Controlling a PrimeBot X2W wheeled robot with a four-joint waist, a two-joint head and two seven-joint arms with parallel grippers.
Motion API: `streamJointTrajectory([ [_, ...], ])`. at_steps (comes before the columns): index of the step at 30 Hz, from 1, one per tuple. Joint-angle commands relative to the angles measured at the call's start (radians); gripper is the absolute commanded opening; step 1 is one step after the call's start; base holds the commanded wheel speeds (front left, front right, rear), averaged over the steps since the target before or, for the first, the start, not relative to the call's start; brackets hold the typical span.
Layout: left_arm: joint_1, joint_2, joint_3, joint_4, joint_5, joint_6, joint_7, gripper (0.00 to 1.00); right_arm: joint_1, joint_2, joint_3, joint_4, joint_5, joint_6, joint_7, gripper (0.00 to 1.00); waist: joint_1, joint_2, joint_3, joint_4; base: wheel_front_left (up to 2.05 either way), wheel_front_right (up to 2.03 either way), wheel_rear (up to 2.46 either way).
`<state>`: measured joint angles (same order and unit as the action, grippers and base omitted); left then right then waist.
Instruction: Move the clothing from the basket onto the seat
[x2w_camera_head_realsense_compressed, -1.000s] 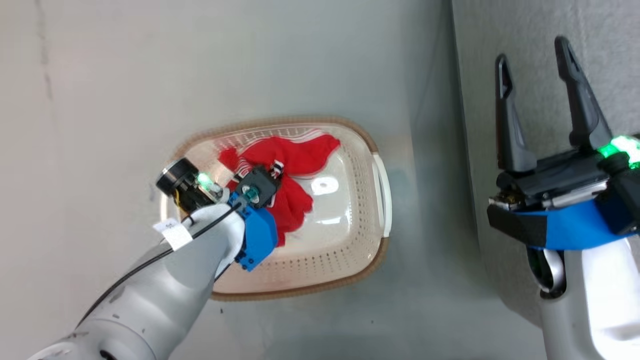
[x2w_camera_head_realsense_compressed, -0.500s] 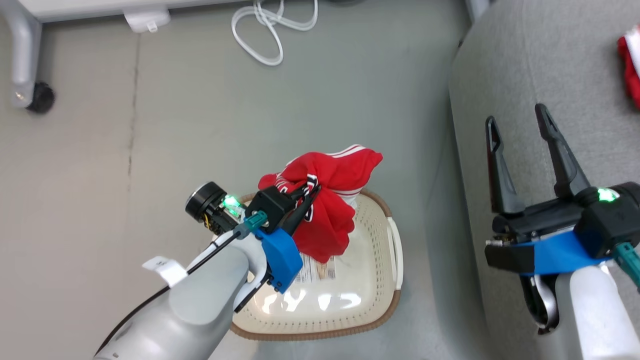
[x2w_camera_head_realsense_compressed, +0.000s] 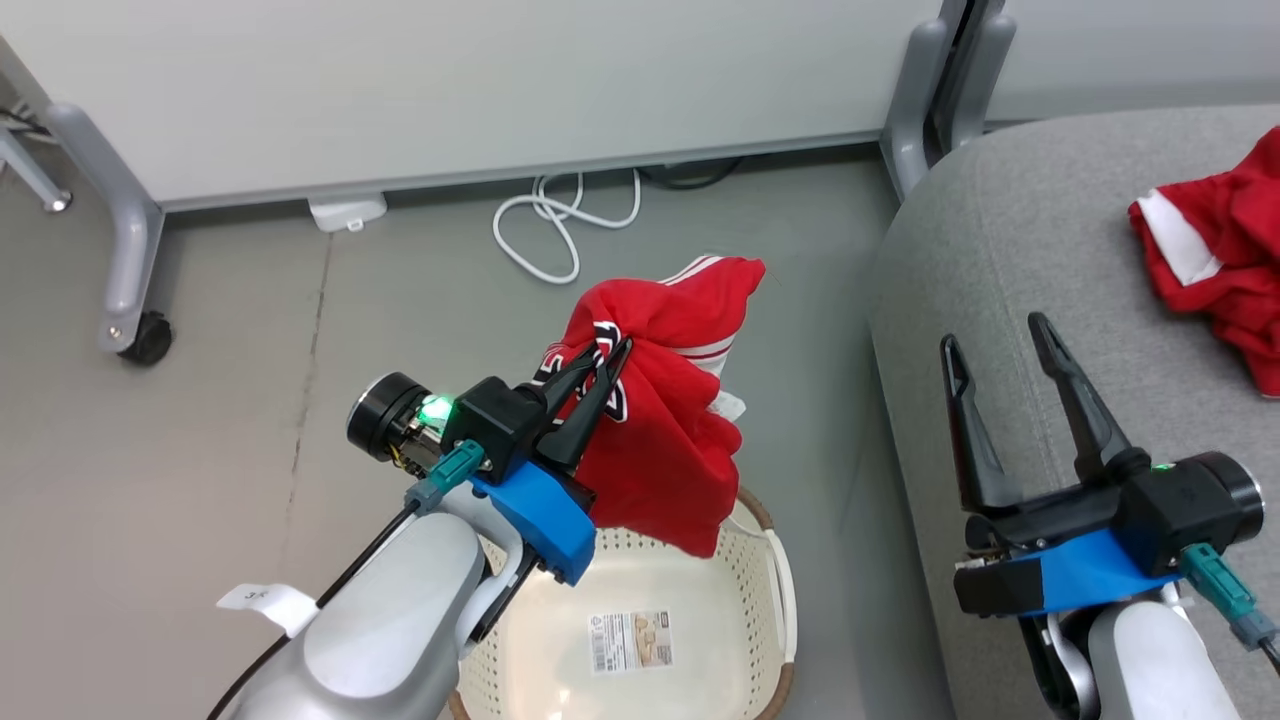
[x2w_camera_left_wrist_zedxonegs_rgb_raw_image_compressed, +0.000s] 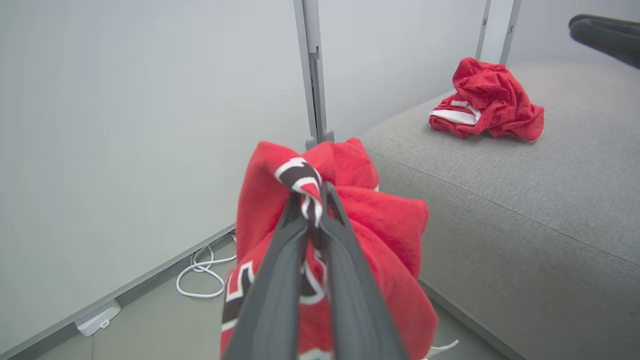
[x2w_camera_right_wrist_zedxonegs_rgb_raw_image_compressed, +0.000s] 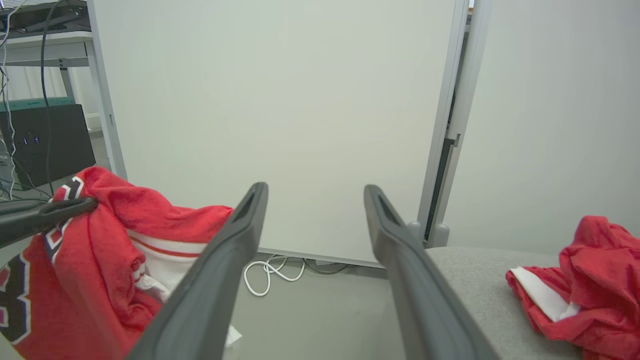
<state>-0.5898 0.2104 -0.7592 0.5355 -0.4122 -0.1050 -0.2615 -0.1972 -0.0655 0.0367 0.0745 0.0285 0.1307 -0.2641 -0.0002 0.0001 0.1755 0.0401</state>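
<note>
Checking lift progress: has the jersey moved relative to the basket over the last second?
Yes, up. A second ago the jersey lay on the basket floor; now it hangs above the far rim, pinched in the fingers of the left gripper.

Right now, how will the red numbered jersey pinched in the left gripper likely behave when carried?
Probably floppy: the red numbered jersey hangs bunched from the left gripper over the cream perforated basket. Likely light: a fingertip pinch holds it. Its trailing hem might catch the basket.

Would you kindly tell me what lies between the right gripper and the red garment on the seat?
Only bare grey seat fabric, as the head view shows; the right gripper, open, is apart from the red garment.
</note>
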Motion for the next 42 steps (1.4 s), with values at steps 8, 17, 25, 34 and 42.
streamJointTrajectory([
  [8,0.053,-0.014,0.087,-0.086,0.033,-0.005,-0.005,0.0,0.047,-0.001,0.017,0.018,0.016,0.0,0.0,1.0,0.0002,-0.0001,-0.076,-0.016,0.0,0.0,0.0],
  [17,0.043,-0.033,0.125,-0.172,0.048,-0.014,-0.005,0.0,0.084,0.001,0.028,0.021,0.026,0.0,0.0,1.0,0.0002,-0.0001,-0.119,-0.01,0.0,0.0,0.0],
  [25,0.008,-0.036,0.126,-0.236,0.063,-0.017,-0.005,0.0,0.091,0.004,0.036,0.016,0.03,0.0,0.0,1.0,0.0002,-0.0001,-0.125,-0.01,0.0,0.0,0.0],
  [34,0.006,-0.024,0.114,-0.263,0.068,-0.011,-0.004,0.0,0.078,-0.007,0.073,0.001,0.047,0.0,0.0,1.0,0.0002,-0.0001,-0.123,-0.01,0.0,0.0,0.0],
  [42,0.002,-0.027,0.101,-0.263,0.064,-0.009,-0.002,0.0,0.03,-0.064,0.227,-0.015,0.119,0.0,0.0,1.0,0.0002,-0.0001,-0.126,0.003,0.0,0.0,0.0],
])
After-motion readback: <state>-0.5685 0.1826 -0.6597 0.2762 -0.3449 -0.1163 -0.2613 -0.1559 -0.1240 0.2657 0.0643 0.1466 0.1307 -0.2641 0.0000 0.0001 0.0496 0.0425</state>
